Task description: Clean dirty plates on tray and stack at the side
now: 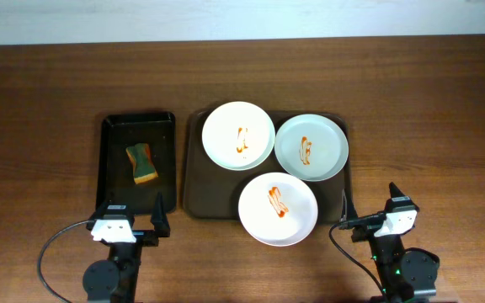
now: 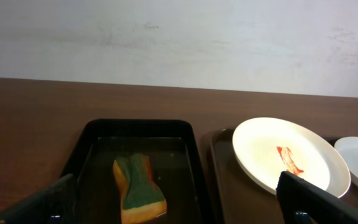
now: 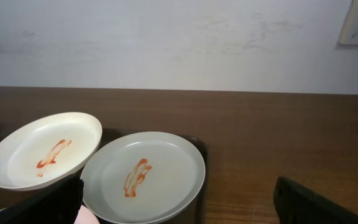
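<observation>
Three sauce-smeared plates lie on the dark brown tray (image 1: 194,168): a white plate (image 1: 238,135) at back left, a pale green-grey plate (image 1: 311,147) at back right, and a white plate (image 1: 277,209) at the front, overhanging the tray's front rim. My left gripper (image 1: 133,220) is open and empty, near the table's front edge below the black tray. My right gripper (image 1: 369,210) is open and empty, right of the front plate. The right wrist view shows the green-grey plate (image 3: 143,175) and the back white plate (image 3: 42,149). The left wrist view shows the back white plate (image 2: 289,154).
A narrow black tray (image 1: 114,160) left of the brown tray holds a green-and-yellow sponge (image 1: 141,162), which also shows in the left wrist view (image 2: 138,190). A pale wall runs behind the brown wooden table.
</observation>
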